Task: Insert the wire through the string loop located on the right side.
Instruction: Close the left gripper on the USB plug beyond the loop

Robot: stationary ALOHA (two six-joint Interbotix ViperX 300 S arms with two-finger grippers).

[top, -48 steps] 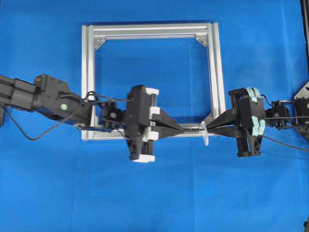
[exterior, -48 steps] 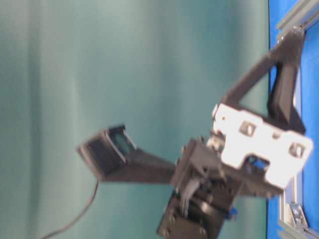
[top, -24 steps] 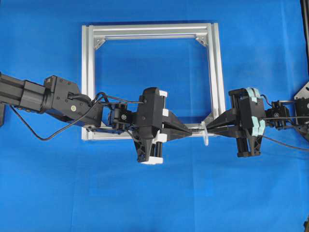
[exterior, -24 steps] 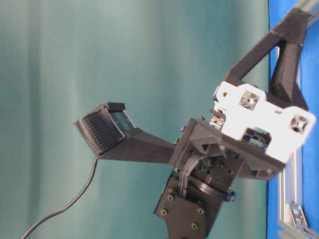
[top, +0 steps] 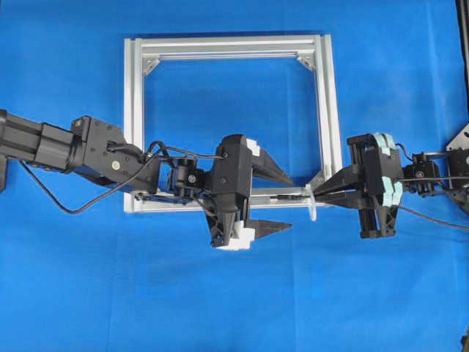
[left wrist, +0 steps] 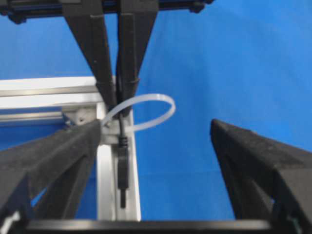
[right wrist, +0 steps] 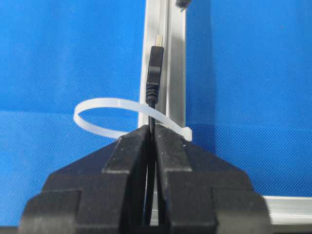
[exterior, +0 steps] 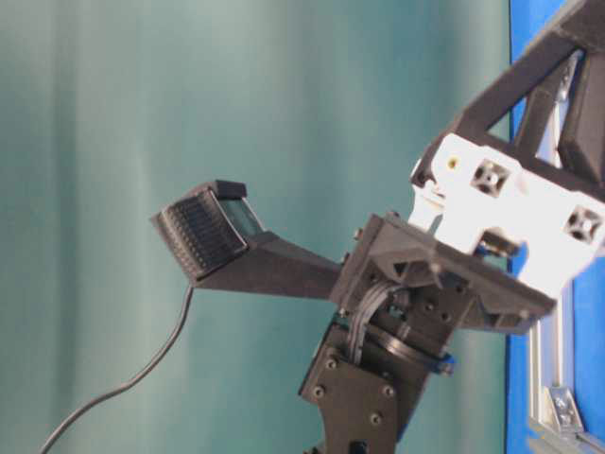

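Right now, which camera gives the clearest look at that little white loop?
The right wrist view: the string loop sits close and sharp, with the wire through it. The left wrist view shows it too, slightly softer. Overhead it is a tiny pale sliver; the table-level view misses it.

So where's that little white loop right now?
The string loop sits at the silver frame's lower right corner in the overhead view, just ahead of the shut right gripper, with the wire passing through it.
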